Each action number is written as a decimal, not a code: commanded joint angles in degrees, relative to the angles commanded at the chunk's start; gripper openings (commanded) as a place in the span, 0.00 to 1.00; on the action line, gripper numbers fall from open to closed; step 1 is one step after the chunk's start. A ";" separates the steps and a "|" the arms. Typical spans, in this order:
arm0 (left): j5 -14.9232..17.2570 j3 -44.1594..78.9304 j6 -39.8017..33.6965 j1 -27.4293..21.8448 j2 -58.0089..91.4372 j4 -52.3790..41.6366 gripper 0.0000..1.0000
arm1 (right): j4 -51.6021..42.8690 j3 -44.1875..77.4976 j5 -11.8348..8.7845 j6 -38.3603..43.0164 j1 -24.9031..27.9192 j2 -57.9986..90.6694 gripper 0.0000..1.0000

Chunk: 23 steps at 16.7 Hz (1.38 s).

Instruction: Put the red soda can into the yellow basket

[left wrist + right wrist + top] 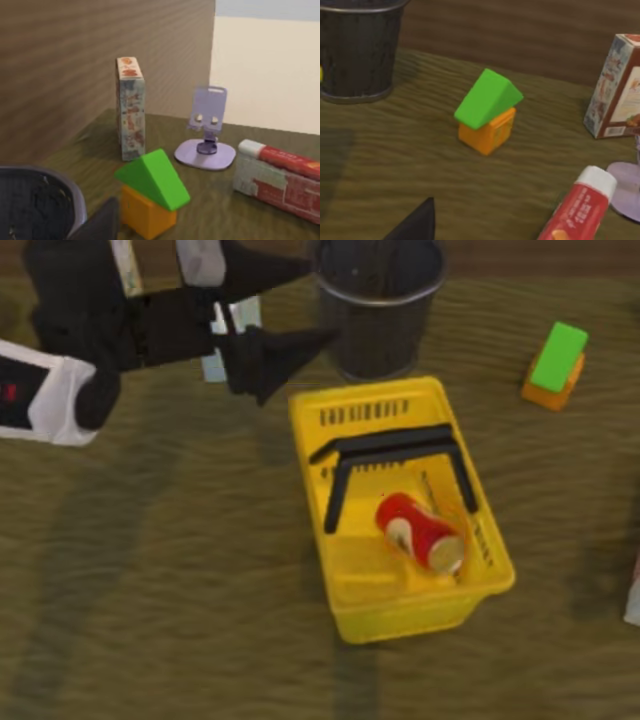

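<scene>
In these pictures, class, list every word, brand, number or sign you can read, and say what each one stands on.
None can be read.
Red soda can in the yellow basket: white label mark, too blurred.
Tall printed box: print too blurred.
Red-and-white tube: markings too blurred.
Left arm's white casing: small red mark, unreadable.

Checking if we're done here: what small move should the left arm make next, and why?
Probably just retreat the left gripper toward its parked side: the red soda can already lies on its side inside the yellow basket, and the gripper's fingers are open, holding nothing.
</scene>
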 joint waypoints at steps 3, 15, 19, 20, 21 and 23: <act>-8.43 -6.40 -2.25 2.74 -14.11 -6.49 1.00 | -10.51 14.44 0.01 -7.21 4.63 14.77 1.00; -47.99 -47.69 -3.04 12.75 -89.65 -40.94 1.00 | -58.74 85.66 0.68 -40.25 25.20 87.62 1.00; -57.91 -58.89 -0.60 14.48 -107.11 -48.56 1.00 | -69.45 101.88 0.69 -47.73 30.00 103.89 1.00; -59.62 -60.75 -0.06 14.74 -110.02 -49.69 1.00 | -71.25 104.51 0.67 -49.00 30.83 106.54 1.00; -60.96 -62.19 0.42 14.93 -112.33 -50.52 1.00 | -72.81 106.77 0.66 -50.10 31.55 108.81 1.00; -62.54 -63.85 1.05 15.13 -115.15 -51.39 1.00 | -74.64 109.41 0.63 -51.40 32.42 111.46 1.00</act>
